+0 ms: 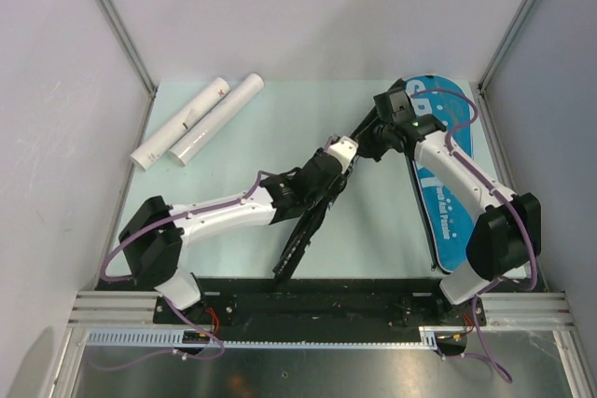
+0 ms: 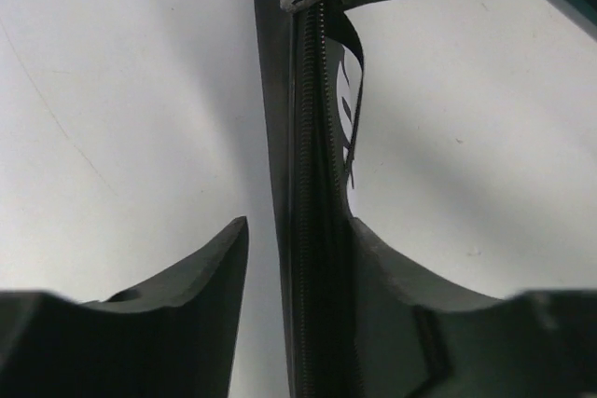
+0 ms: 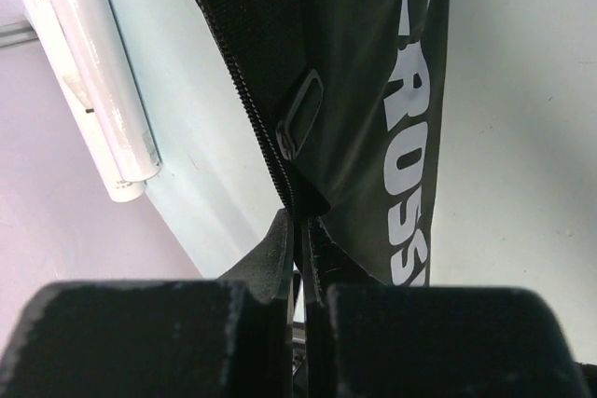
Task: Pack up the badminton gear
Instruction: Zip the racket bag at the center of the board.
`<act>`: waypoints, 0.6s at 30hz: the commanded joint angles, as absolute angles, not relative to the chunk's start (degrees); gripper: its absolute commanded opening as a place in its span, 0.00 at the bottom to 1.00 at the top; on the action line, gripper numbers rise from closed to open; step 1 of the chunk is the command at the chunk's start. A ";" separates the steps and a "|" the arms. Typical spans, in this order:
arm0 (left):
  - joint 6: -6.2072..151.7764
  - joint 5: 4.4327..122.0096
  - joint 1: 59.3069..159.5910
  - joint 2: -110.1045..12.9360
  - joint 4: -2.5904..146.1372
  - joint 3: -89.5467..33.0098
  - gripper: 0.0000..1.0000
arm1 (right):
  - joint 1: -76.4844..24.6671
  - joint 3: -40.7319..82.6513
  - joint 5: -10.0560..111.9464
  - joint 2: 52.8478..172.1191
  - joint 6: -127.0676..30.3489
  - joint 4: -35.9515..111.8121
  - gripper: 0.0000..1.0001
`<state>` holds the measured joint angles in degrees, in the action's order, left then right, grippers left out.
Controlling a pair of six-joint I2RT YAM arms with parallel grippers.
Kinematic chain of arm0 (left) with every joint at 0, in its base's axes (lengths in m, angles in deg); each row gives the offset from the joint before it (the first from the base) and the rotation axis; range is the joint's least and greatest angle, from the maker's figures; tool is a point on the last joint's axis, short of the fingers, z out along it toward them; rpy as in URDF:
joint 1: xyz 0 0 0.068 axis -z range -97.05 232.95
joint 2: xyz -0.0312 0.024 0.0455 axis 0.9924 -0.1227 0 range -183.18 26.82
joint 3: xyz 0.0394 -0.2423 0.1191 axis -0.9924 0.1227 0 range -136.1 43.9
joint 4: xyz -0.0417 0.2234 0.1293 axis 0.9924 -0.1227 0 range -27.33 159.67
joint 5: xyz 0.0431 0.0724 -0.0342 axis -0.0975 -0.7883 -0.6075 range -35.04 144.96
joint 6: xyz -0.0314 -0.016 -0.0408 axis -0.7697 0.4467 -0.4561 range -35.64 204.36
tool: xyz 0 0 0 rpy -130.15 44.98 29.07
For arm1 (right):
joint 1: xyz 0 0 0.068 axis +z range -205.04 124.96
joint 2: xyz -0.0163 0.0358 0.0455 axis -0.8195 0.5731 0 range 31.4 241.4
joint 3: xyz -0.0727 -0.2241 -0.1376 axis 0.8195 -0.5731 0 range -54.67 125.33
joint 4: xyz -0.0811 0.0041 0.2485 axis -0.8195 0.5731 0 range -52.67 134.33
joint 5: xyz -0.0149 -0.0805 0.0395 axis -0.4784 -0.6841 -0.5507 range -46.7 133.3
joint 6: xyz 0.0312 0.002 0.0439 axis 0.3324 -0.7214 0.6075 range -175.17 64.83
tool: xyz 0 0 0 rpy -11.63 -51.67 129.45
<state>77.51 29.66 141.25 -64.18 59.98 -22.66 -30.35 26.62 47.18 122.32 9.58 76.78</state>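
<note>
Desk (image 1: 261, 137): pale green top, walled at the back and both sides; the arm bases stand at its near edge.
Tubes (image 1: 196, 120): two long white tubes at the far left of the desk. They lie side by side and touching, slanted, well apart from both arms.
Blue bag (image 1: 451, 230): lies flat along the right edge of the desk with its white lettering up; the right arm crosses over part of it.
Black bag (image 1: 297, 244): a long narrow case in mid-desk, running slantwise from near the left arm's base up past the right claw.
Zip (image 2: 308, 137): runs along the black bag's edge; the right wrist view shows white letters reading CROSS beside it.
Left claw (image 1: 328, 174): spread, straddling the zipped edge about midway along the black bag. In its wrist view the right finger lies against the bag, and a sliver of desk shows between the left finger and the bag.
Right claw (image 1: 371, 142): pressed together near the middle of the black bag, pinching a thin strip of it by the zip.
</note>
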 commanded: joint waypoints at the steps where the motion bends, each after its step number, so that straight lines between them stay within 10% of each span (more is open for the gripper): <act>1: 79.80 33.58 139.64 -65.38 62.81 -24.65 0.37 | -29.72 26.01 45.86 117.45 13.73 74.87 0.00; 4: 78.39 39.30 138.15 -64.32 62.90 -23.52 0.04 | -30.60 24.60 45.59 116.04 10.85 73.37 0.05; 11: 77.61 61.96 131.84 -59.75 62.64 -22.28 0.00 | -34.73 19.16 56.66 111.65 -28.51 70.64 0.81; 18: 74.43 77.11 128.04 -57.91 60.18 -22.81 0.00 | -38.15 13.62 53.35 102.96 -34.63 67.58 0.82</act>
